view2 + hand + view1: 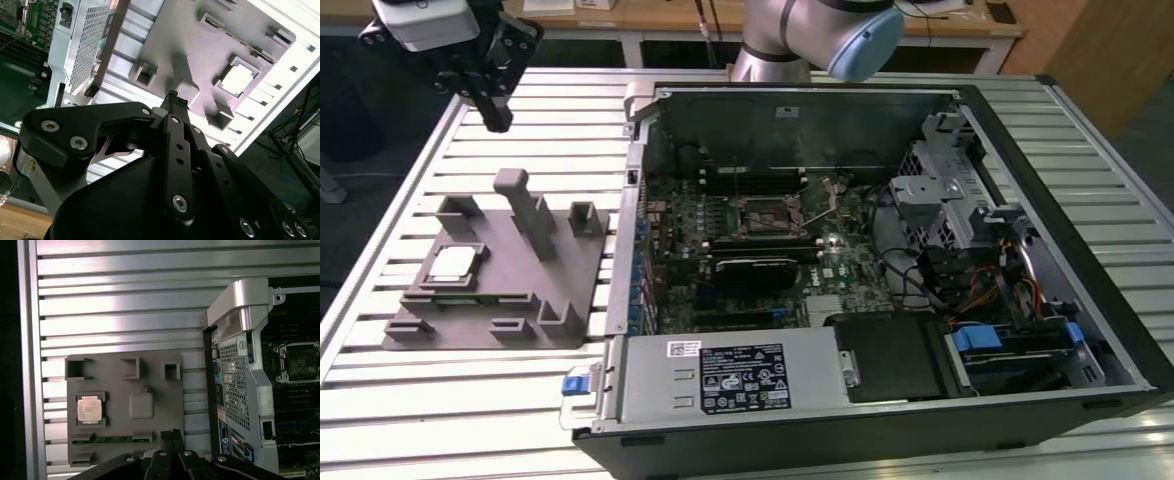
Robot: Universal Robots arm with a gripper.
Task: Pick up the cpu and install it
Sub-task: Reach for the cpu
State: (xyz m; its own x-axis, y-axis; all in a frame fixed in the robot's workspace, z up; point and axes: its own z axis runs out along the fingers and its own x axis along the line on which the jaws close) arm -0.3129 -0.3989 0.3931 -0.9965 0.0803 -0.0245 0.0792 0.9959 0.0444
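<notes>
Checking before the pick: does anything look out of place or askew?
Nothing stands out. The cpu lies flat and square in its recess on the grey fixture, and the gripper hangs above the table, apart from both.

A slatted metal table (1087,130) sits near a wooden workbench (667,20) on white legs.

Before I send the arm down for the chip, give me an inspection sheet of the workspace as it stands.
Surface: slatted metal table, carrying a fixture and a computer case.
Job's things: chip lies flat in a pocket of the grey fixture, not picked up; open computer case stands beside the fixture, on the exterior view's right.
Clutter: nothing seen.
Grippers: gripper shut and empty, hovering above the table near the fixture, not touching the chip.
Cables: wire bundles inside the case; none seen on the table.
Surroundings: wooden bench behind the table.
</notes>
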